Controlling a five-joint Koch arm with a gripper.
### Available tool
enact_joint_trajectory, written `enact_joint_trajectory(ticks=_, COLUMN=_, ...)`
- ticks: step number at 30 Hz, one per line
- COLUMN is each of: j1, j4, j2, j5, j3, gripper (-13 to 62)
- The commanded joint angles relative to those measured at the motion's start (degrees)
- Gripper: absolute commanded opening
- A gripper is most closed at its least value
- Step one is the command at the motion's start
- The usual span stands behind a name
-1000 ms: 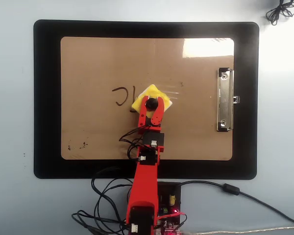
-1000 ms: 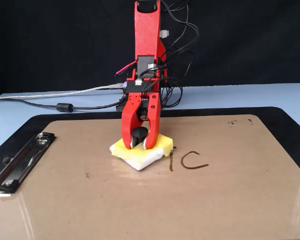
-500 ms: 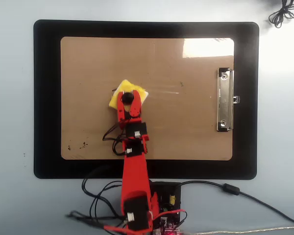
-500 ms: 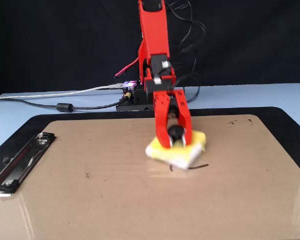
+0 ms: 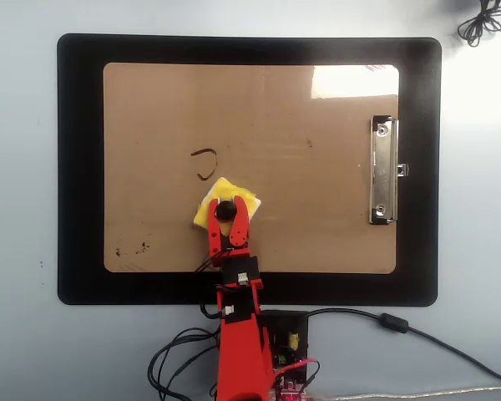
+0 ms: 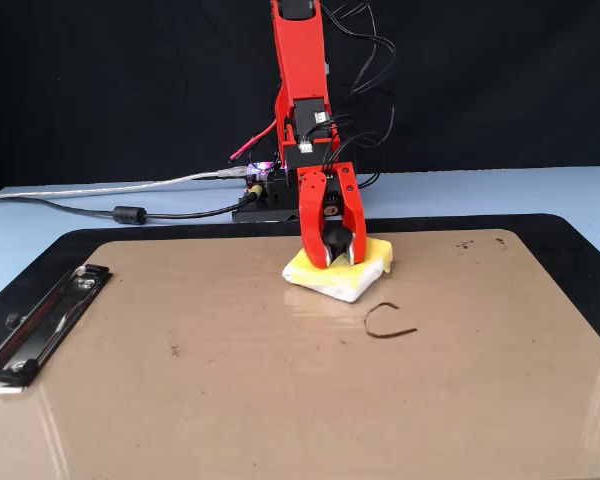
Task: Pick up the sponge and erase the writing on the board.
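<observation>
- My gripper (image 5: 225, 209) was clamped on the knob of the sponge (image 5: 225, 200), pressing it flat on the board (image 5: 334, 225).
- Just beyond the sponge in the overhead view lay the writing (image 5: 204, 160), one hooked stroke, apart from it.
- The clip (image 5: 383, 170) sat on the board's right edge.

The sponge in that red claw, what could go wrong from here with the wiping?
Two risks, I think. The end effector holds the sponge only by its small black knob, so a hard push might twist the pad or pull it free. Also, the sponge sits beside the remaining writing, not on it, so a stroke aimed slightly off could miss that curl and leave it on the board.
</observation>
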Motion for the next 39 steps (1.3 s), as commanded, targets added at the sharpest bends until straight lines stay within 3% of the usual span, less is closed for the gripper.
enact_joint_trajectory(ticks=1, j1=-0.2, j4=-1.2, j2=-8.8, j5=-1.3, j3=-10.0, gripper=-8.0)
enact_joint_trajectory(ticks=4, j1=0.5, j4=-1.7, j2=-27.7, j5=-1.3, j3=-28.3, gripper=-8.0)
enact_joint_trajectory(ticks=7, j1=0.4, j4=-1.6, j2=-38.0, j5=-1.5, j3=-41.7, gripper=-8.0)
enact_joint_trajectory(ticks=10, j1=0.3, j4=-1.6, j2=-33.7, j5=-1.5, j3=-35.6, gripper=-8.0)
enact_joint_trajectory(ticks=15, j1=-0.2, j4=-1.1, j2=-5.2, j5=-1.4, j3=-8.3, gripper=-8.0)
enact_joint_trajectory(ticks=17, j1=-1.0, j4=-0.9, j2=0.1, j5=-1.4, j3=-4.1, gripper=-8.0)
enact_joint_trajectory(ticks=20, j1=-3.7, j4=-0.4, j2=-3.0, j5=-1.5, j3=-6.2, gripper=-8.0)
enact_joint_trajectory(ticks=27, j1=-5.9, j4=-0.8, j2=-35.9, j5=-1.8, j3=-38.9, gripper=-8.0)
enact_joint_trajectory(ticks=30, j1=-5.9, j4=-0.8, j2=-31.6, j5=-1.8, j3=-33.8, gripper=-8.0)
enact_joint_trajectory(ticks=36, j1=-7.1, j4=-0.1, j2=-6.6, j5=-1.8, j3=-10.2, gripper=-8.0)
enact_joint_trajectory(ticks=39, j1=-10.6, j4=0.7, j2=-6.2, j5=-1.9, j3=-9.5, gripper=-8.0)
